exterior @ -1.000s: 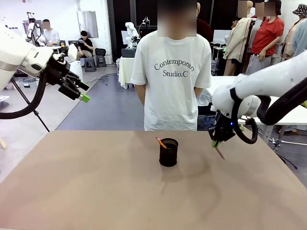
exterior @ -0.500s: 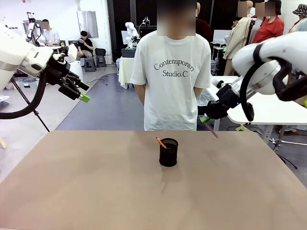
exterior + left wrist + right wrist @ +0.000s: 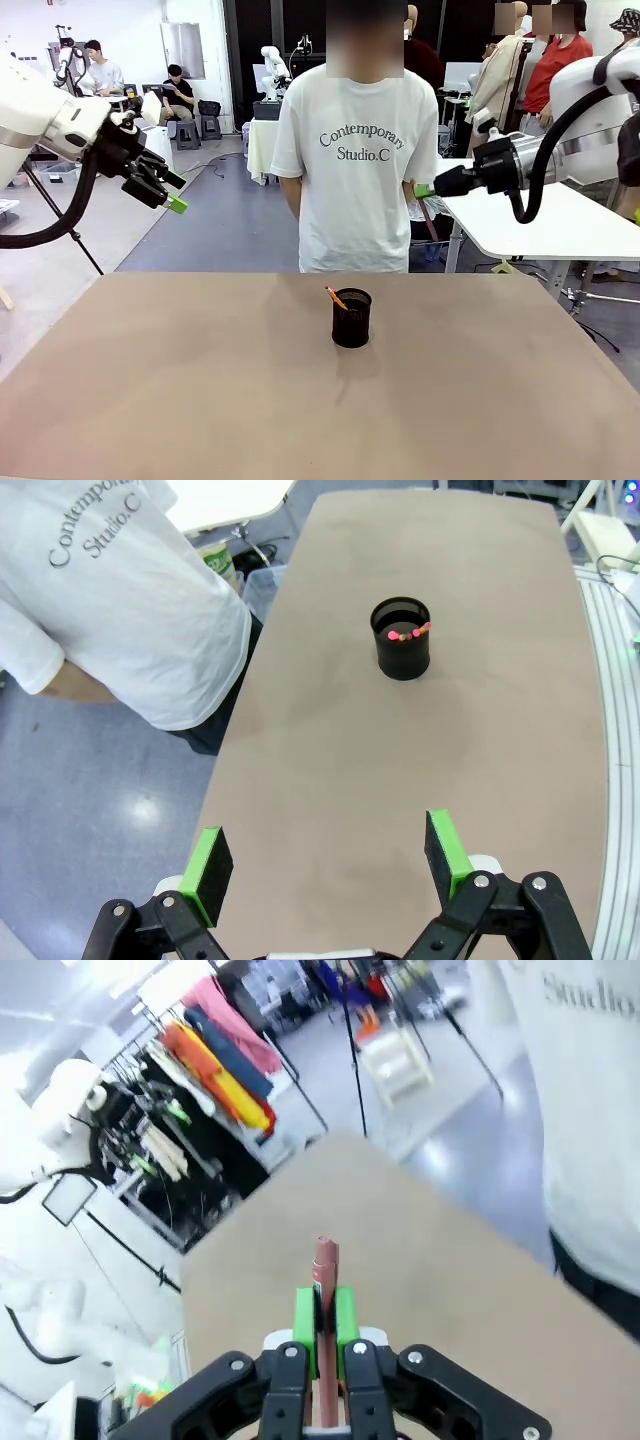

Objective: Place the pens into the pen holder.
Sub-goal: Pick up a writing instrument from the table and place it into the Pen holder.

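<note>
Two right fingers [image 3: 325, 1318] pinch the maroon pen [image 3: 325, 1290] between them, while the left fingers [image 3: 325, 865] stand spread.

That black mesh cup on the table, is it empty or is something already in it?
Not empty. The pen holder stands upright with an orange pencil leaning out over its rim.

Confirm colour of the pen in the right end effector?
Dark maroon pen, clamped between the right end effector's green pads. Clearest in the right wrist view.
</note>
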### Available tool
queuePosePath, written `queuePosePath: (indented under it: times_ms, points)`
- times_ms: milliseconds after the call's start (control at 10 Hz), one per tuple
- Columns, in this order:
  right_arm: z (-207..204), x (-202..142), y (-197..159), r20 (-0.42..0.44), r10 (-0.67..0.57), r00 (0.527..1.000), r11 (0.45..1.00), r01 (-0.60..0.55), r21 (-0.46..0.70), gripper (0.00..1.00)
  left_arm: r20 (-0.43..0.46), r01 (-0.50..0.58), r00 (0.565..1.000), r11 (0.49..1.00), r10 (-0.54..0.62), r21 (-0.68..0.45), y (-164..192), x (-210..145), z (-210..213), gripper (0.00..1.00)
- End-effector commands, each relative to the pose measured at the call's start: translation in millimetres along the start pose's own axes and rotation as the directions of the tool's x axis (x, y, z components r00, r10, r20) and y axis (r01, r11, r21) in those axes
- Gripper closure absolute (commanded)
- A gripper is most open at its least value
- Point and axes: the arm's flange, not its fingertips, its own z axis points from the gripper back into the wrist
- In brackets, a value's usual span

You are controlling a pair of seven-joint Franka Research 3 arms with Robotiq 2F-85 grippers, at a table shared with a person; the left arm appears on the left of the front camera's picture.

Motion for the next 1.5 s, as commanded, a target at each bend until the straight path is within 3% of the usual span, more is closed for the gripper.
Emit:
queuePosePath:
  times_ms: [0, 100, 300, 400, 500, 800, 1000, 1100, 1400]
  points:
    - [-13, -23, 17, 0.116, 0.136, 0.984, 0.990, -0.138, 0.002, 1.00, -0.002, 0.000, 1.000, 1.000, 0.001, 0.007, 0, 0, 2, 0.00]
    - [-17, -28, 21, 0.196, 0.179, 0.964, 0.983, -0.185, 0.011, 1.00, -0.002, 0.000, 1.000, 1.000, 0.001, 0.007, 0, 0, 2, 0.00]
    - [-19, -33, 24, 0.166, 0.196, 0.967, 0.980, -0.201, 0.015, 1.00, -0.002, 0.000, 1.000, 1.000, 0.001, 0.007, 0, 0, 2, 0.00]
    - [-20, -31, 21, 0.118, 0.115, 0.986, 0.993, -0.109, -0.053, 1.00, -0.002, 0.000, 1.000, 1.000, 0.001, 0.007, 0, 0, 2, 0.00]
    - [-18, -24, 19, 0.149, 0.174, 0.973, 0.984, -0.178, 0.016, 1.00, -0.002, 0.000, 1.000, 1.000, 0.001, 0.007, 0, 0, 2, 0.00]
    - [-19, -31, 17, 0.139, 0.164, 0.977, 0.986, -0.166, 0.003, 1.00, -0.002, 0.000, 1.000, 1.000, 0.001, 0.007, 0, 0, 2, 0.00]
    - [-29, -55, 12, 0.177, 0.197, 0.964, 0.971, -0.217, 0.104, 1.00, -0.002, 0.000, 1.000, 1.000, 0.001, 0.007, 0, 0, 2, 0.00]
    - [-34, -69, 13, 0.143, 0.223, 0.964, 0.962, -0.242, 0.131, 1.00, -0.002, 0.000, 1.000, 1.000, 0.001, 0.007, 0, 0, 2, 0.00]
    - [-62, -96, 18, 0.155, 0.382, 0.911, 0.903, -0.403, 0.146, 1.00, -0.002, 0.000, 1.000, 1.000, 0.001, 0.007, 0, 0, 2, 0.00]
